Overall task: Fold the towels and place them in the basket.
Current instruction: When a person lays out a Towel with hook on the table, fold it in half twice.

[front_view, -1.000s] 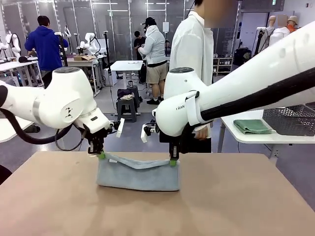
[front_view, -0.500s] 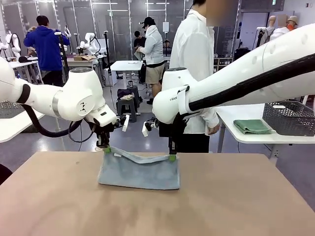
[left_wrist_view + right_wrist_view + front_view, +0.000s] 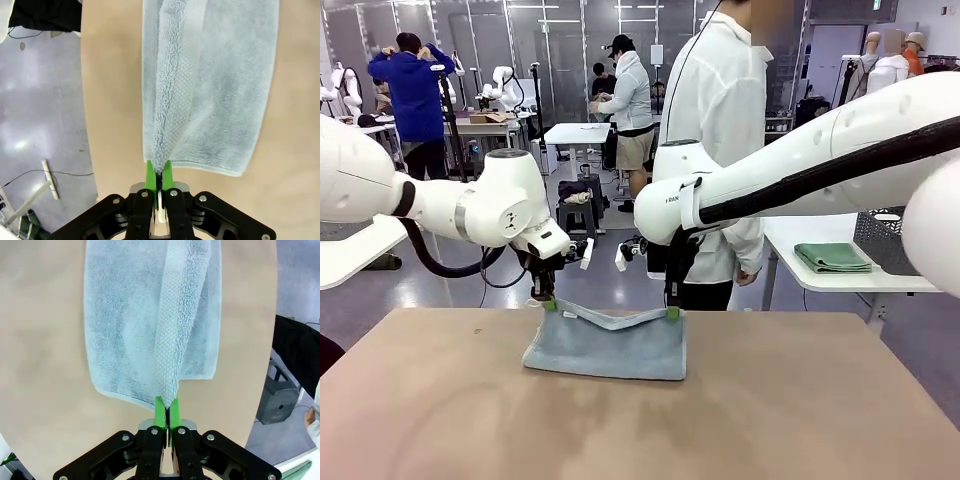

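Towel point(image 3: 605, 350), pale blue-grey, lies mid-table point(image 3: 800, 420) towards the far edge. Its long axis runs left to right, square to the robot's line of sight.

Left gripper point(image 3: 549, 303): pads pinched tight on the towel's left upper corner. Right gripper point(image 3: 672, 313): likewise clamped on the right upper corner. Between them the held edge sags in a shallow curve, raised well above the table.

Left wrist view: green pads point(image 3: 150, 170) meet on a thin ridge of terry, and the rest of the towel point(image 3: 225, 90) lies flat on the wood beyond. Right wrist view shows the same, gripper point(image 3: 165, 407) nipped on the hem with the flat layer point(image 3: 125, 315) spread beneath.

Key relation: the lifted edge hangs over the far long side, and the towel's body spreads from the fingers towards the robot. Each arm holds its own end, so neither is nearer. Judged mid-fold; lowering both ends level looks to be what sets the crease.

Green towel point(image 3: 832, 257) sits folded on the white side table at right, near a grey basket point(image 3: 876, 238), well apart from this work.
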Available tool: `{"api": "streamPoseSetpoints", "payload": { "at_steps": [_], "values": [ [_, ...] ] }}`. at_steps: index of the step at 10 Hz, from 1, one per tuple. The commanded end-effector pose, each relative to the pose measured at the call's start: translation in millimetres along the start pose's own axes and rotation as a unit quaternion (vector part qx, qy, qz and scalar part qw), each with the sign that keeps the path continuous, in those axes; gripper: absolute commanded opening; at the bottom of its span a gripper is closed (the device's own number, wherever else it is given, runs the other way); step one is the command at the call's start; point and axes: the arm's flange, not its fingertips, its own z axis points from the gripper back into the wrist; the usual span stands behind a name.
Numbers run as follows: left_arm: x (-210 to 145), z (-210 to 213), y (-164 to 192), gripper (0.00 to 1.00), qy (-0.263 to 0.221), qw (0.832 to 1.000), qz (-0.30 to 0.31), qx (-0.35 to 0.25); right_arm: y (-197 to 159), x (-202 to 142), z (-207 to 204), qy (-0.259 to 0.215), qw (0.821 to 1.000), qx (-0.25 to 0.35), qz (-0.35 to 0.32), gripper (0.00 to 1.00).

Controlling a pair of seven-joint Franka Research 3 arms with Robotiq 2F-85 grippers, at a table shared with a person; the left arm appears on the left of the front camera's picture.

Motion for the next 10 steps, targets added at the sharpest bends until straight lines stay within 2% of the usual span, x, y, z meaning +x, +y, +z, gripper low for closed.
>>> {"api": "streamPoseSetpoints", "payload": {
  "at_steps": [1, 5, 10],
  "values": [
    [8.6, -6.9, 21.8, 0.05, 0.01, 1.0, 0.006, -0.007, -16.5, 3.1, -4.2, -0.003, 1.0, -0.001, 0.011, 0.04],
    [9.1, -24.6, 35.6, 0.05, 0.017, 0.999, 0.028, -0.014, -35.8, 6.5, -32.6, -0.004, 1.0, 0.001, 0.017, 0.04],
    [-8.7, -45.7, 33.0, 0.05, 0.034, 0.996, 0.073, -0.036, -45.5, 6.1, -45.4, 0.005, 1.0, 0.002, 0.008, 0.04]
  ]
}}
